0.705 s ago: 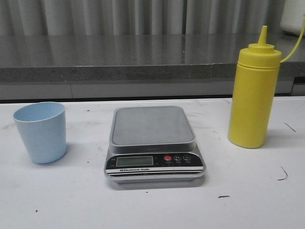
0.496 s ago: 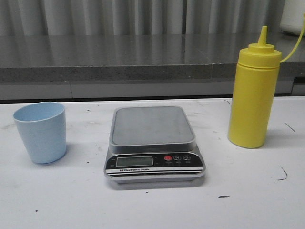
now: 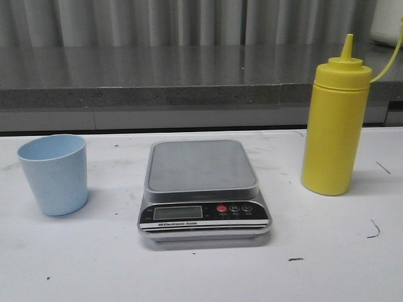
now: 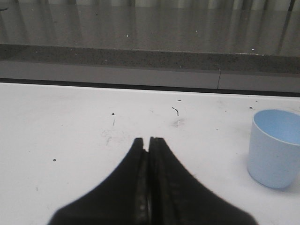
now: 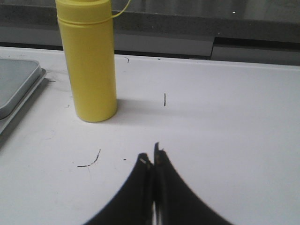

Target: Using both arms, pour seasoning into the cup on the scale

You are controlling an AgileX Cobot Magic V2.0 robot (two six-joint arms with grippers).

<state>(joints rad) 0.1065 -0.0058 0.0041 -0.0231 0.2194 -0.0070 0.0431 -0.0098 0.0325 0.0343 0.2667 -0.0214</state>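
Missing from front view: closed left hand (image 4: 149, 139).

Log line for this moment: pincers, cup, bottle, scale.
left pincer shut, empty | right pincer shut, empty | cup on table, left of scale | bottle upright, right | platform bare

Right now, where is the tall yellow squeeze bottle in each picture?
Front view: the tall yellow plastic squeeze bottle stands upright at the right, beside the flat silver kitchen scale.
Left wrist view: not in it; only the pale blue plastic cup shows.
Right wrist view: the bottle stands beyond the shut fingers, next to the scale's corner.
Shared landmark: the scale.
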